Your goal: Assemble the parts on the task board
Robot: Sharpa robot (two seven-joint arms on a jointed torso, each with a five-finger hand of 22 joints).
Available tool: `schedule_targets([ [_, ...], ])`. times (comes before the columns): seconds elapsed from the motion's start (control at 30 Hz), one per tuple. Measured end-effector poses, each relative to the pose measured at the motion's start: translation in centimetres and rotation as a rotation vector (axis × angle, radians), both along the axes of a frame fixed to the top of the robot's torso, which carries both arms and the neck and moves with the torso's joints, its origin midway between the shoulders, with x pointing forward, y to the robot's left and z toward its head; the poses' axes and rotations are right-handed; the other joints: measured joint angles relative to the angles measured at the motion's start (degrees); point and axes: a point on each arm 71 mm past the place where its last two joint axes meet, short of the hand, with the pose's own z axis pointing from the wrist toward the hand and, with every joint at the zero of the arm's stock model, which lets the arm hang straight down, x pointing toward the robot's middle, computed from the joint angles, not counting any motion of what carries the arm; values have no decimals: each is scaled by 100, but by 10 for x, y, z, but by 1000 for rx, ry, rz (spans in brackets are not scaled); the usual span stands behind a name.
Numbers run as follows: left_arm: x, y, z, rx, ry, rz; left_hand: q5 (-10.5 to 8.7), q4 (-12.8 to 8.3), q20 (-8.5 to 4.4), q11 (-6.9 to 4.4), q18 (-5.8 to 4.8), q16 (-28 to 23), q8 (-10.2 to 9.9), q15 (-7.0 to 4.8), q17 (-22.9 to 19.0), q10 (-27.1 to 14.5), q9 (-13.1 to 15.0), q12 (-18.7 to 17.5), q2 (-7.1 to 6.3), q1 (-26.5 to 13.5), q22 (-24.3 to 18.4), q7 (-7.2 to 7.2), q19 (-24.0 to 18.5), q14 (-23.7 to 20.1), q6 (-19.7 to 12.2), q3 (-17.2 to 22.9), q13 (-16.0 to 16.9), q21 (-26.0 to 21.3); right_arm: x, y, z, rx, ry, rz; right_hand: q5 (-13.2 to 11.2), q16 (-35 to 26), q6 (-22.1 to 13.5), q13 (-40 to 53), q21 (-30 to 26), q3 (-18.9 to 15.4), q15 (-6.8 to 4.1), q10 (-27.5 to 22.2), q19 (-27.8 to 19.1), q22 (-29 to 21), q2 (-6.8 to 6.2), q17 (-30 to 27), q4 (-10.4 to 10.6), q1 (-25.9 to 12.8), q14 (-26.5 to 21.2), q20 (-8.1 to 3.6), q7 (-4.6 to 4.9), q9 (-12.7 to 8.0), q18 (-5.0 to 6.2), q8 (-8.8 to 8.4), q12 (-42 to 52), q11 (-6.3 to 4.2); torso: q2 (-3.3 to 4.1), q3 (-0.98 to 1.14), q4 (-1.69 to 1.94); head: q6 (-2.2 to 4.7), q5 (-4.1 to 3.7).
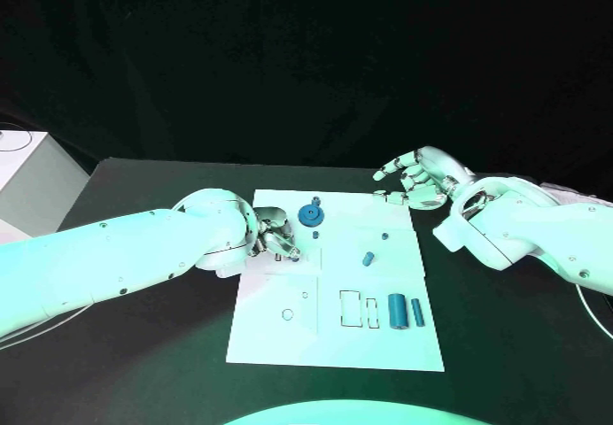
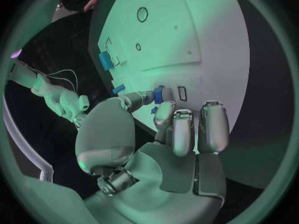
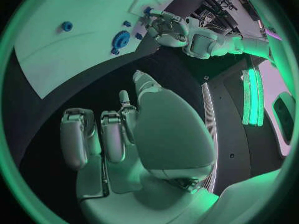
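The white task board (image 1: 338, 341) lies in the middle of the black table. My left hand (image 1: 272, 235) hovers over the board's left edge and pinches a small blue part (image 2: 158, 94) between thumb and a finger, fingertips pointing at the board. Just beside it a round blue part (image 1: 311, 212) stands on the board, with a small blue piece (image 1: 315, 235) near it. An oblong blue part (image 1: 368, 258) lies mid-board. Two blue cylinders (image 1: 407, 311) lie near the right edge. My right hand (image 1: 415, 177) hangs past the board's far right corner, fingers loosely bent and apart, holding nothing.
Several empty outlined slots (image 1: 350, 306) mark the board's near half, plus a small ring (image 1: 288, 313). A pale box (image 1: 32, 177) stands off the table's far left corner. Dark table surface (image 1: 511, 354) surrounds the board.
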Motion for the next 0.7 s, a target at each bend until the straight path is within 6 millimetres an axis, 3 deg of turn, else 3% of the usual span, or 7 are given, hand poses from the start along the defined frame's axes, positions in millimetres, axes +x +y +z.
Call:
schedule_targets([
  [0.7, 0, 0, 0, 19, -1, -15, 1, -16, 0, -2, 0, 0, 20, -20, 0, 2, 32, 0, 6, 6, 5, 0, 0, 20, 0, -16, 0, 0, 0, 0, -1, -1, 4, 3, 0, 0, 0, -1, 0, 0, 0, 0, 0, 4, 0, -1, 0, 1, 0, 0, 0, 1, 0, 0, 0, 0, -2, 1, -2, -83, 29],
])
